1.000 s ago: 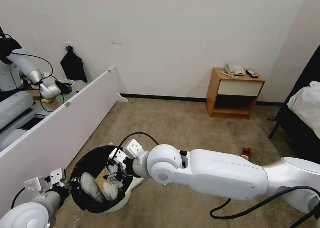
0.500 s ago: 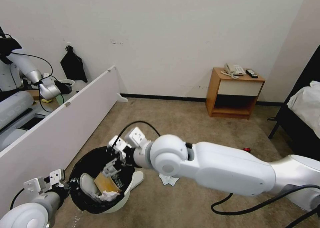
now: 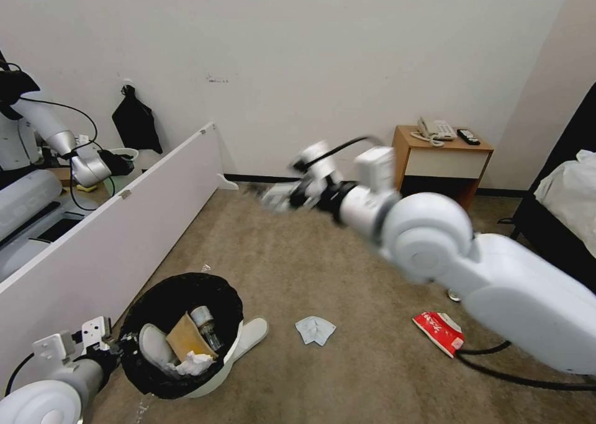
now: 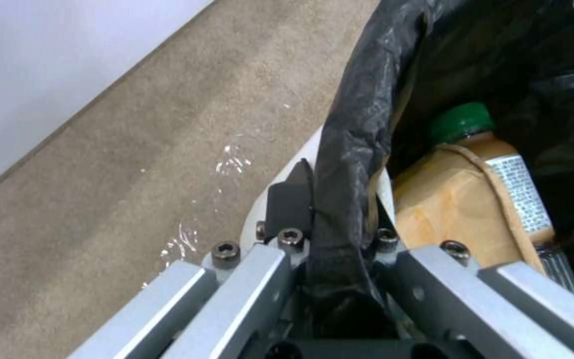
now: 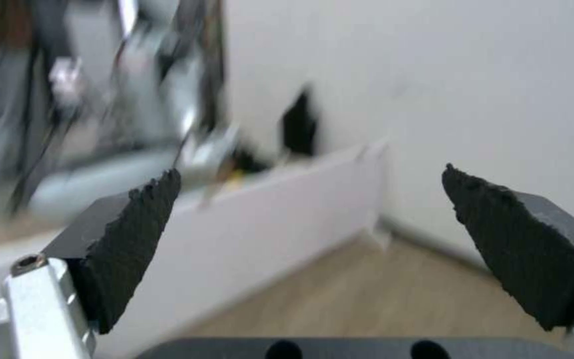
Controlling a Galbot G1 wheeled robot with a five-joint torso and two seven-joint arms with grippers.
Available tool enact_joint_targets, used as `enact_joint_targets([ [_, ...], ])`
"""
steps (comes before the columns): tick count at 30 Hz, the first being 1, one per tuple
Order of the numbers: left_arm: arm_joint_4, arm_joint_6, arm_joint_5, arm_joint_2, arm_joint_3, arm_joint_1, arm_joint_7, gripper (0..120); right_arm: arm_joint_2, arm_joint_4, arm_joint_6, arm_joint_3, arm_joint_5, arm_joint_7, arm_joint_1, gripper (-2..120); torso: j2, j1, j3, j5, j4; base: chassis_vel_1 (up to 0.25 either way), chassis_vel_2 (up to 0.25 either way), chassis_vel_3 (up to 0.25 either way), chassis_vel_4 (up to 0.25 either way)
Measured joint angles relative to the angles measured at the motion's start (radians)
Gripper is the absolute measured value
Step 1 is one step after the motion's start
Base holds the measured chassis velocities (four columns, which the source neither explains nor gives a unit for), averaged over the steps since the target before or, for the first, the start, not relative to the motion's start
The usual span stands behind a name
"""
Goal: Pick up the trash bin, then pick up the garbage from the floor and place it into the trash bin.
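Even, soft indoor light fills the room, with no glare and only a faint shadow under the nightstand [image 3: 434,174] at two o'clock. The right gripper [image 3: 282,195] near center smears with motion blur. The right wrist view is blurred throughout its background; the left wrist view is sharp, its black bag [image 4: 354,124] dim inside.

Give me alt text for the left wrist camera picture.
The left gripper is clamped on the black-bagged rim of the trash bin, above beige carpet. Inside the bin lie a brown cardboard scrap and a green-capped bottle.
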Motion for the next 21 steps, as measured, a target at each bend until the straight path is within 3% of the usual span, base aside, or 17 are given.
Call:
enact_joint_targets([
  [4,-0.007,0.0,0.006,-0.005,-0.004,0.004,0.0,1,-0.041,-0.013,0.1,0.062,-0.036,-0.009,-0.033,100,0.0,0.0,0.0,-0.0002,-0.0005,0.0,0.0,0.0,0.0],
  [5,-0.014,0.0,0.012,-0.009,-0.01,0.013,0.0,1,-0.075,-0.038,0.18,0.139,-0.098,-0.022,-0.084,100,0.0,0.0,0.0,-0.0001,-0.0004,0.0,0.0,0.0,0.0],
  [6,-0.014,0.0,0.012,-0.009,-0.01,0.013,0.0,1,-0.075,-0.038,0.18,0.139,-0.098,-0.022,-0.084,100,0.0,0.0,0.0,-0.0001,-0.0004,0.0,0.0,0.0,0.0],
  [9,-0.027,0.0,0.018,-0.016,-0.023,0.026,-0.001,1,-0.111,-0.092,0.286,0.297,-0.218,-0.036,-0.213,100,0.0,0.0,0.0,-0.0002,-0.0004,0.0,0.0,0.0,0.0],
  [14,-0.039,0.0,0.021,-0.024,-0.036,0.039,0.0,1,-0.117,-0.111,0.327,0.428,-0.262,-0.04,-0.325,100,0.0,0.0,0.0,0.0004,0.0001,0.0,0.0,0.0,0.0],
  [16,-0.053,0.0,0.024,-0.035,-0.046,0.048,0.0,1,-0.135,-0.12,0.377,0.638,-0.326,-0.049,-0.489,100,0.0,0.0,0.0,0.0002,0.0,0.0,0.0,0.0,0.0],
  [17,-0.053,0.0,0.024,-0.035,-0.046,0.048,0.0,1,-0.135,-0.12,0.377,0.638,-0.326,-0.049,-0.489,100,0.0,0.0,0.0,0.0002,0.0,0.0,0.0,0.0,0.0],
  [19,-0.058,0.0,0.034,-0.048,-0.052,0.054,0.001,1,-0.142,-0.13,0.428,0.777,-0.386,-0.068,-0.638,100,0.0,0.0,0.0,-0.0009,-0.0007,0.0,0.0,0.0,0.0],
  [21,-0.06,0.0,0.041,-0.054,-0.057,0.059,0.004,1,-0.135,-0.135,0.446,0.817,-0.414,-0.075,-0.699,100,0.0,0.0,0.0,-0.0002,-0.001,0.0,0.0,0.0,0.0],
])
